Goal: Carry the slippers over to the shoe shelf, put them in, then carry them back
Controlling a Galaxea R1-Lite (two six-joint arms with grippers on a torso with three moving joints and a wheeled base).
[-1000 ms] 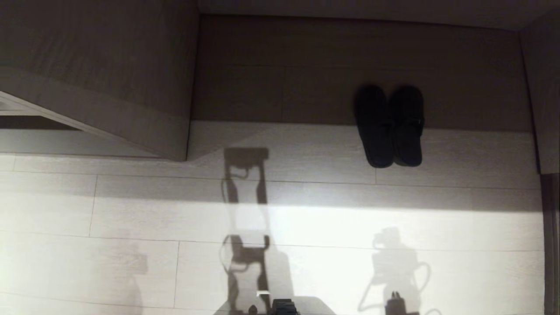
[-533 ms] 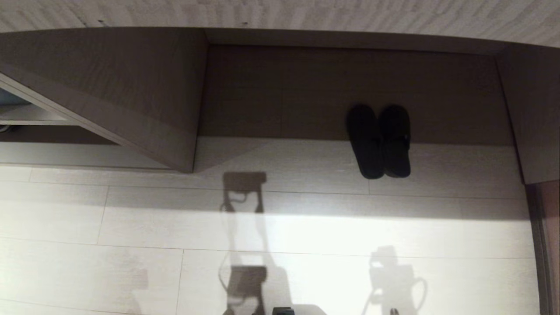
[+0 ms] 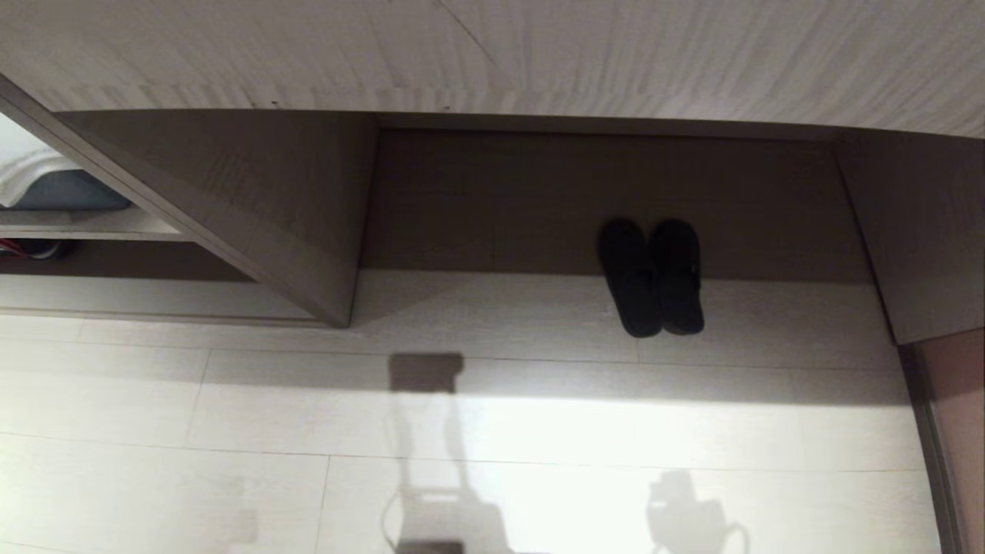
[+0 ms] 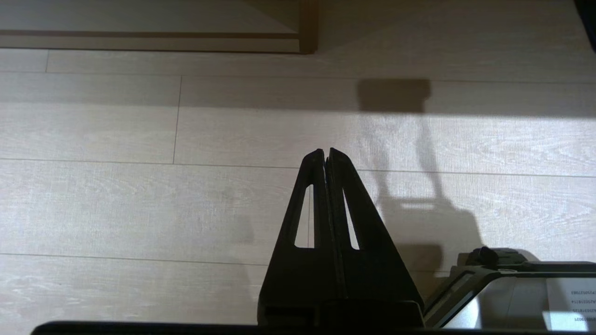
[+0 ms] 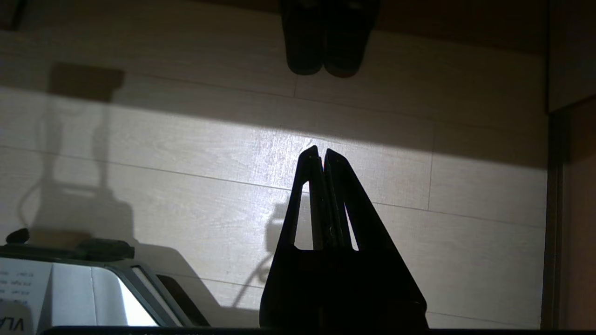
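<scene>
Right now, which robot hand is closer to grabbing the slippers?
Probably the right hand. The slippers sit right of centre on the floor, almost straight ahead of it. The left hand faces bare floor, with no slippers ahead. Both hands are shut, hanging above the floor.

The floor (image 3: 539, 415) before me is pale wood-grain laminate in long planks, smooth with a soft sheen where the light strikes it. The slippers (image 3: 652, 277) look like soft matt cloth, dark and without any shine. The recess walls (image 3: 231, 192) around them show a duller grey-brown wood grain, and the desktop (image 3: 539, 54) above is paler, streaky laminate. My left gripper (image 4: 326, 153) and my right gripper (image 5: 321, 151) have matt black plastic fingers, smooth-faced.
</scene>
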